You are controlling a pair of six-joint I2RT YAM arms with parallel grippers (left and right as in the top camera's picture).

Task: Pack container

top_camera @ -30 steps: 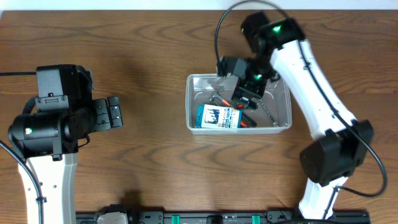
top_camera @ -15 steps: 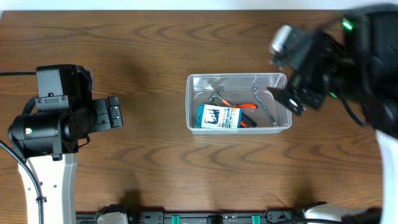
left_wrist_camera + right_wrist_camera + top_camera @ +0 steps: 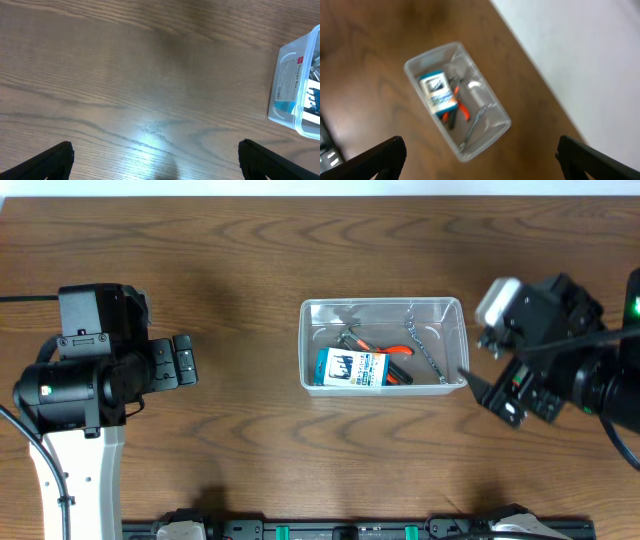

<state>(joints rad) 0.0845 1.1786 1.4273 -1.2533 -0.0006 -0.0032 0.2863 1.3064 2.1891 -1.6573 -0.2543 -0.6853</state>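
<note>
Sitting on grained wood [image 3: 250, 260], clear round-cornered plastic container [image 3: 380, 303] holds blue-and-white box [image 3: 352, 367].

Evenly and fairly brightly lit from above in the overhead view. Casts only soft, faint shadows on the bench [image 3: 250, 430], darkest far and left of centre. Smears the right arm [image 3: 560, 360] with motion blur. In the left wrist view, throws a pale patch of glare on the near wood; leaves the fingers [image 3: 47, 161] dark and soft. Blurs the whole right wrist view, container [image 3: 457, 100] included.
</note>
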